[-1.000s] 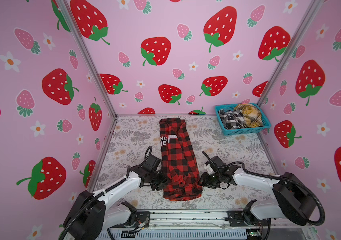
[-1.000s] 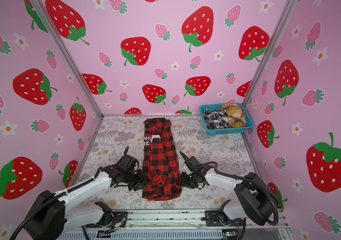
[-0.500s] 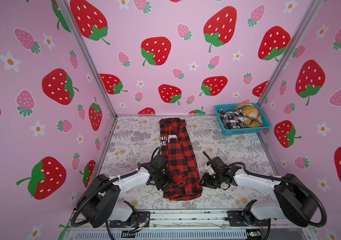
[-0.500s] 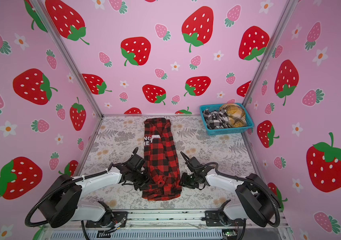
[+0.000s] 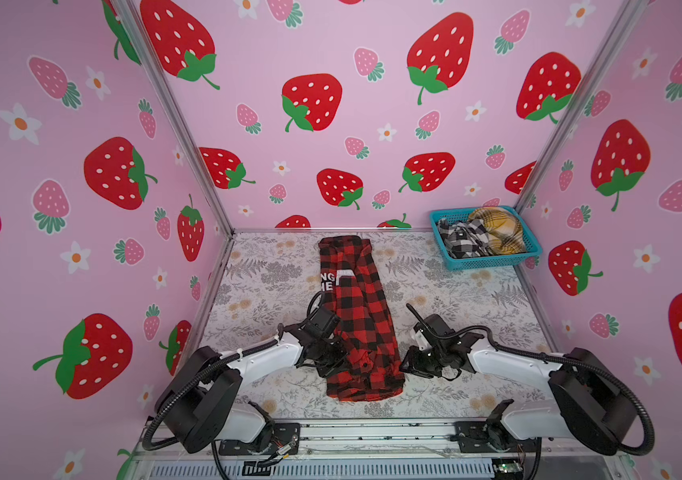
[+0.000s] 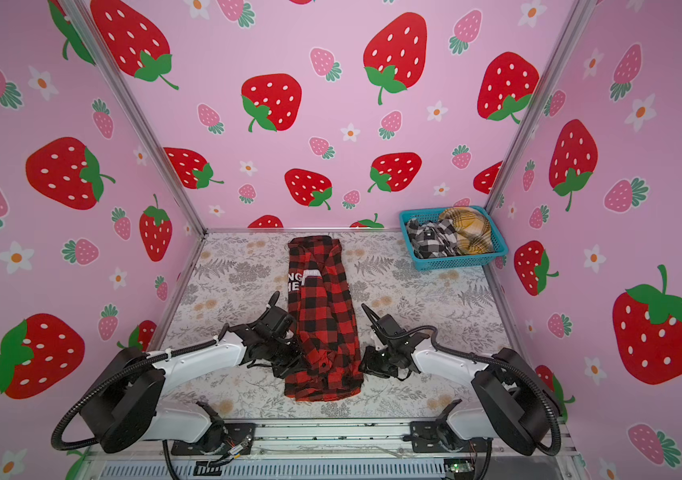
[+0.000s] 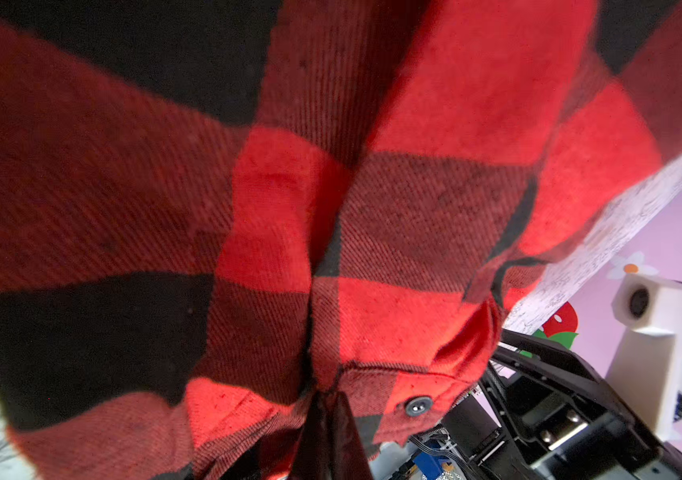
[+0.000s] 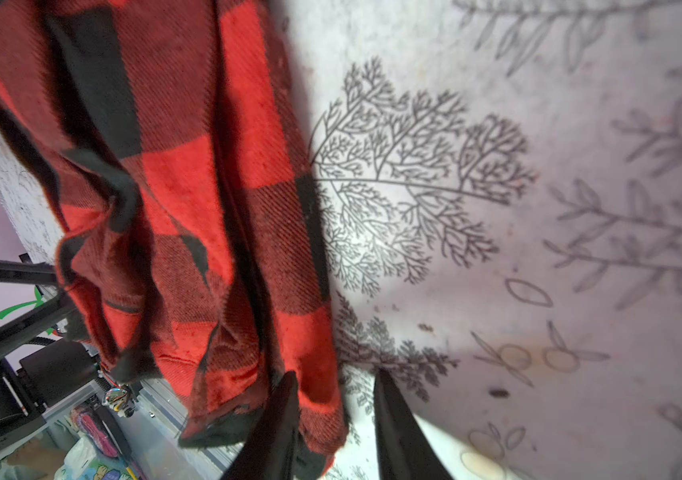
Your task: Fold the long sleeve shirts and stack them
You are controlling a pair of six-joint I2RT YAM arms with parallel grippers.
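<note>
tabletop [image 5: 264, 286]: pale surface printed with grey ferns.
red-and-black buffalo-check shirt [image 5: 358, 307] [image 6: 327, 307]: soft cloth folded into a long narrow strip, lying down the middle of the surface from close to the far edge to just short of the near edge; near end rumpled.
left arm [image 5: 264, 361]: white links held low, reaching from the near left corner inward to the strip's left side.
left gripper [image 5: 337, 365] [image 7: 322, 419]: jaws pressed together, pinching a gathered bunch of the red-and-black cloth beside a dark button [image 7: 417, 405].
right arm [image 5: 505, 361]: white links held low, reaching in from the near right corner.
right gripper [image 5: 408, 365] [image 8: 335, 399]: fingers spread, tips at the surface, the strip's right edge lying in the gap.
teal plastic mesh basket [image 5: 493, 264] [image 6: 455, 264]: far right corner; holds a crumpled black-and-white check shirt [image 5: 462, 241] and mustard-yellow plaid shirt [image 5: 497, 228], side by side.
</note>
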